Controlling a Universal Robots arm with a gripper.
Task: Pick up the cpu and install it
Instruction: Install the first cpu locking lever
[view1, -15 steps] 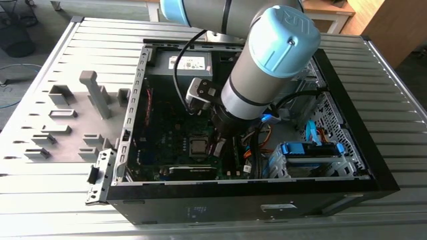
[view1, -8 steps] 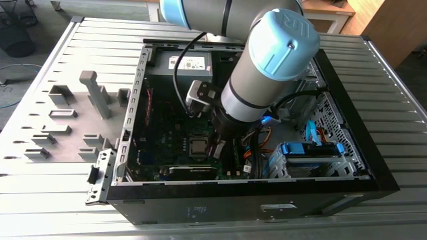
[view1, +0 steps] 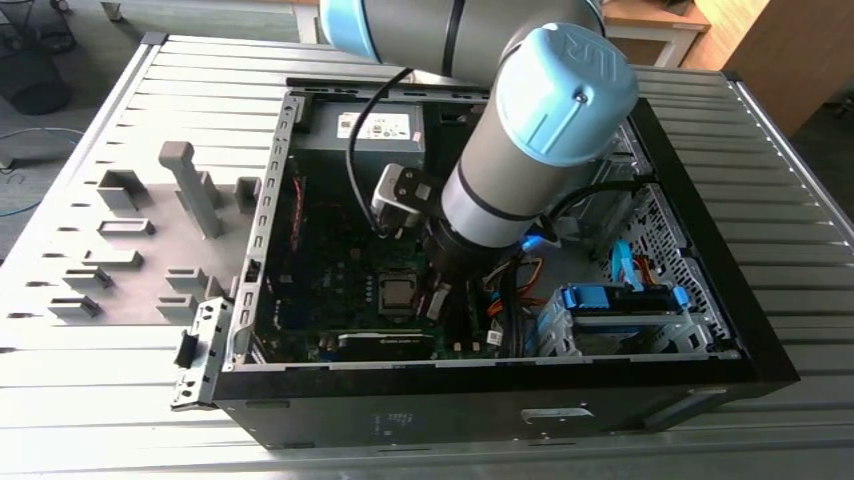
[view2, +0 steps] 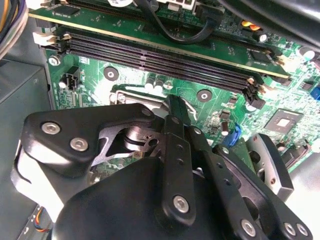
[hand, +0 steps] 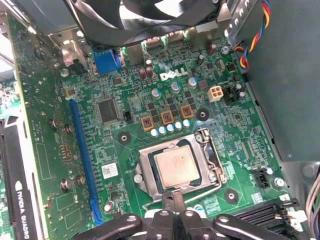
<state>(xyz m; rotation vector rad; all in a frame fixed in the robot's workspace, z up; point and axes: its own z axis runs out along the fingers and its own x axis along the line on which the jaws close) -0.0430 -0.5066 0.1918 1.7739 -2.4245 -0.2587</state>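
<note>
The arm (view1: 514, 170) reaches down into the open computer case (view1: 747, 340) in the middle of the exterior view, its black gripper (view1: 438, 300) low over the green board (view1: 334, 290). Just beside it, toward the exterior view's left, sits the chip (view1: 396, 293), a small silvery square.

In the first wrist view the chip (hand: 176, 166) lies flat inside its dark metal socket frame (hand: 212, 155), lower centre of the frame, square to the frame's edges and not held by anything. The gripper (hand: 174, 197) pokes in from the bottom edge, its tip right at the near edge of the socket; whether it touches the frame is hard to say from this angle. The tips appear drawn together in one narrow point.

In the second wrist view the gripper (view2: 174, 107) again ends in a closed-looking tip at the centre, with the long black memory slots (view2: 160, 60) running across the upper part of the frame.
</note>
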